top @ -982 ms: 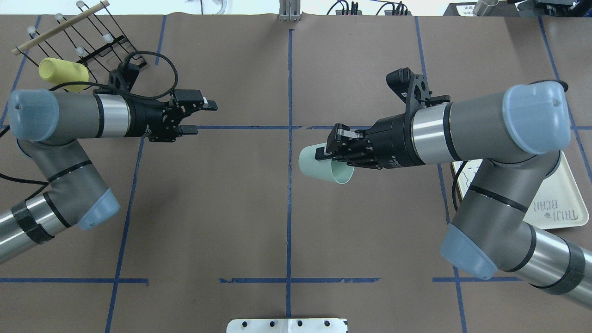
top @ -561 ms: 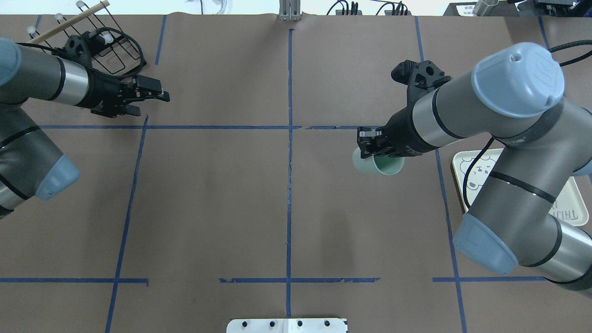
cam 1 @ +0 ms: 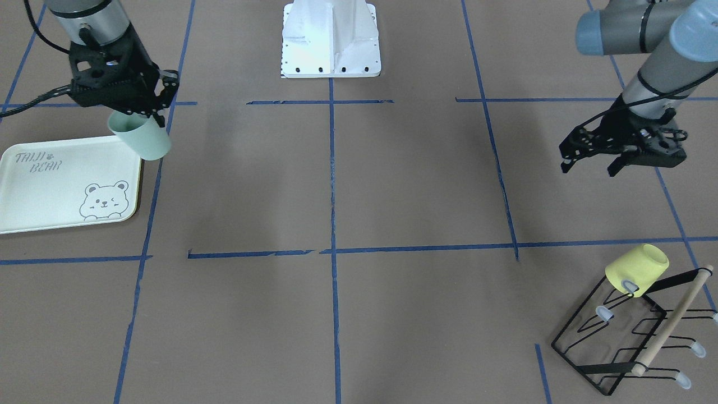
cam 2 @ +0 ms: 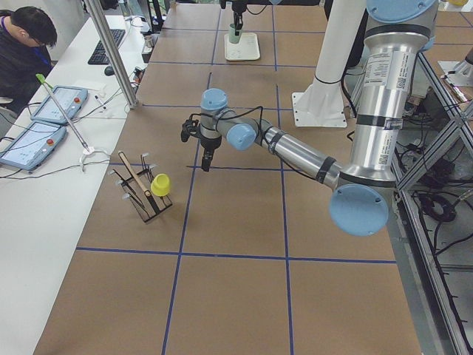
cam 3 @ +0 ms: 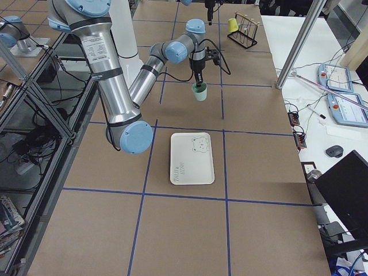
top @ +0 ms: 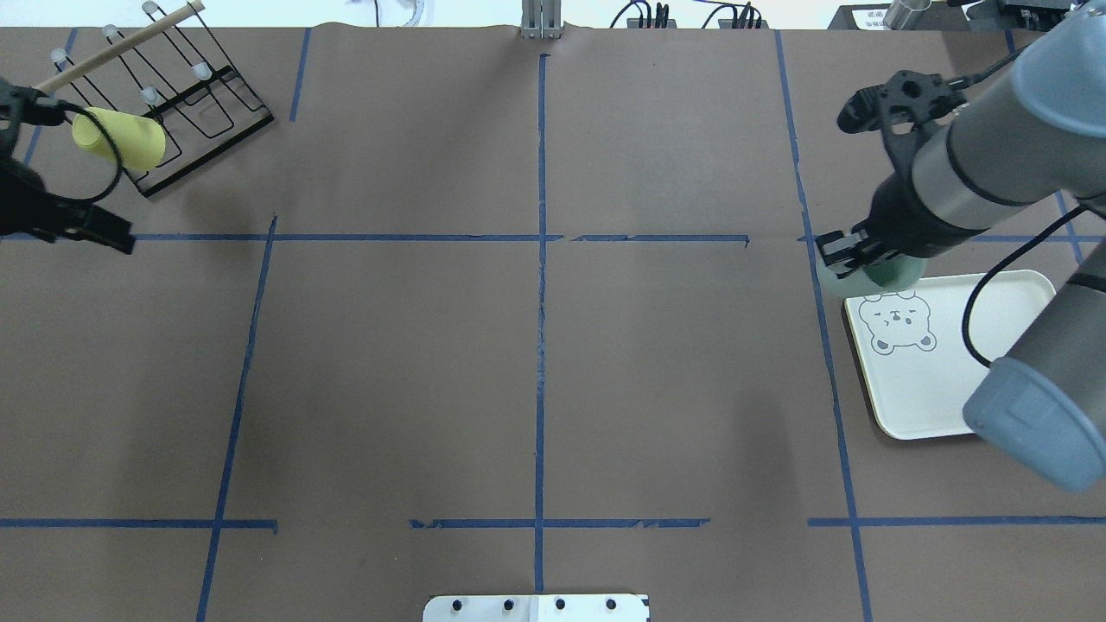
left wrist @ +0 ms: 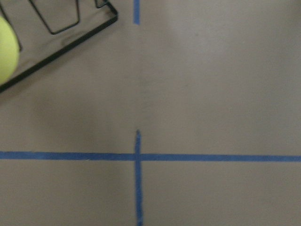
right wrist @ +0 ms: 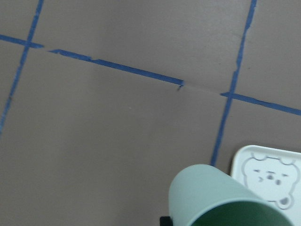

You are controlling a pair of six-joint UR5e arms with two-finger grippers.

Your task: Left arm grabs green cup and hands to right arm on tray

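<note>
My right gripper is shut on the green cup and holds it tilted in the air, at the tray's corner nearest the table's middle. In the front view the right gripper grips the cup's rim, and the cup hangs over the edge of the cream bear tray. The tray lies flat and holds nothing. The right wrist view shows the cup close up beside the tray. My left gripper is open and holds nothing, far off near the rack, at the overhead view's left edge.
A yellow cup hangs on a black wire rack with a wooden bar at the table's far left corner. Blue tape lines cross the brown table. The white robot base plate sits at the near edge.
My right arm has carried the green cup to the right, from near the table's middle to the tray's corner. My left arm has drawn back left, open, towards the rack.
</note>
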